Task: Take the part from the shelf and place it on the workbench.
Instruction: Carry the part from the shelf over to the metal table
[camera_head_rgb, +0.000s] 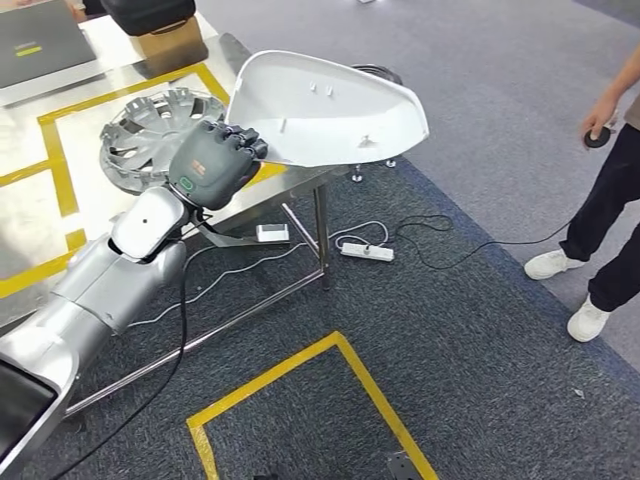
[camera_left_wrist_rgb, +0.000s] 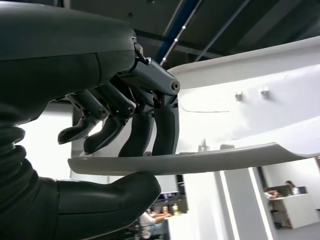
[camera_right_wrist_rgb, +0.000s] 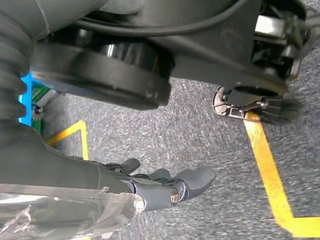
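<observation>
Part (camera_head_rgb: 332, 110): white shell, hanging over the tabletop (camera_head_rgb: 30, 215) edge.
Left hand (camera_head_rgb: 215, 160): gripping its rim.
Right hand (camera_right_wrist_rgb: 166, 187): hanging loose, holding nothing.

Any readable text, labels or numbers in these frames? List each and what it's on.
None can be read.
Back of the left hand: a small red mark and a green oval badge, both too blurred to read.
Grey panel at the workbench corner: a yellow-green strip, too small to read.
White part, wheel cover, power strip: no lettering visible.
</observation>
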